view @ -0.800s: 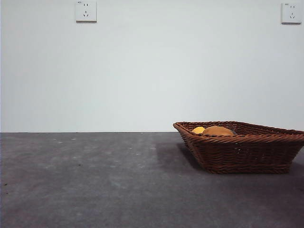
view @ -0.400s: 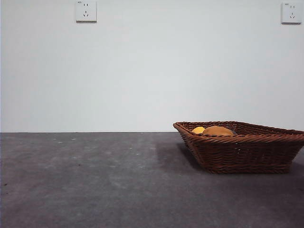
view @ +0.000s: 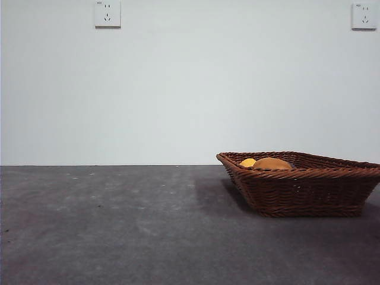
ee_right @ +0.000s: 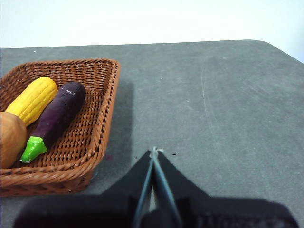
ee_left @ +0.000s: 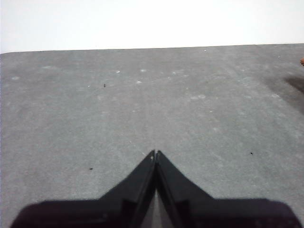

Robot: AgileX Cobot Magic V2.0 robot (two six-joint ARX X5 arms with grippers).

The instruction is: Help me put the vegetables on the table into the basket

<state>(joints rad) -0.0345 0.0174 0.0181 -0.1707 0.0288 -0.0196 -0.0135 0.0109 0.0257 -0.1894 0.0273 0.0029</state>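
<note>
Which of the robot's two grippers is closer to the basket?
The right. The right gripper hangs just beside the basket; the left gripper sits over bare table, with only the basket's edge glimpsed far off.

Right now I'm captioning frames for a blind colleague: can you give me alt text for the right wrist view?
A brown wicker basket holds a yellow corn cob, a purple eggplant with a green stem end, and part of an orange-brown potato at the picture's edge. The right tool, jaws shut and empty, is over the dark grey table beside the basket.
</note>
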